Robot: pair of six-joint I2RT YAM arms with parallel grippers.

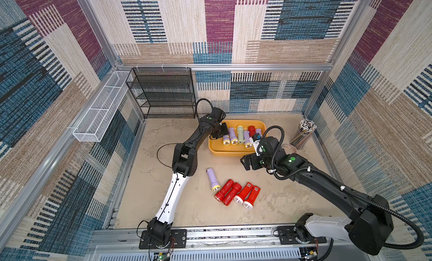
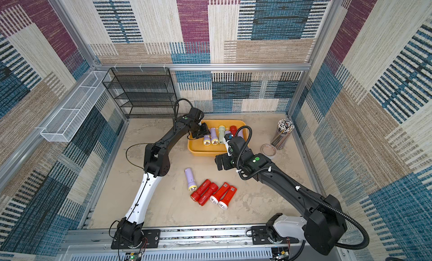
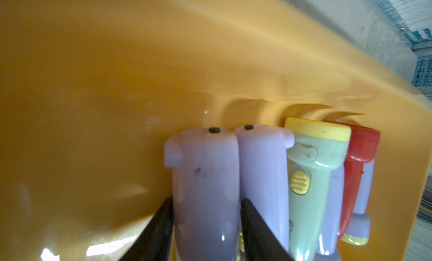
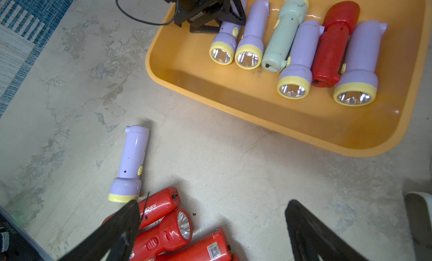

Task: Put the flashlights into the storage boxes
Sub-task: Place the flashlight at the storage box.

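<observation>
At the far left corner of the table (image 1: 292, 201), a black mesh rack (image 1: 163, 93) is seen against the back wall. Beside it, the left arm (image 1: 184, 154) is stretched from the near edge toward the far edge, with the elbow bent and the wrist turned down into the left end of the yellow tray (image 1: 224, 152). The left claw (image 3: 207, 201) is set over a lilac flashlight (image 3: 205, 173), with one black finger (image 3: 159, 231) at each side of its body. This flashlight is laid on the tray floor, at the left end of a row of six, touching its lilac neighbour (image 3: 261, 166). Whether it is pressed by the fingers or already let go cannot be told. The step in hand is judged to be the setting down of this flashlight. For the next move, the claw must be opened wide and lifted straight up, so that the neighbour is not dragged.

Toward the near edge, around the middle of the table, five are left outside: a loose lilac flashlight (image 1: 212, 178) and four red flashlights (image 1: 244, 193) packed side by side. Further right, the right arm (image 1: 327, 182) is reached in from the near right corner, low and bent. The right claw (image 4: 212, 203) is held wide apart and empty above the table, between the tray and the red group. A descent across one red body is called for there.
</observation>
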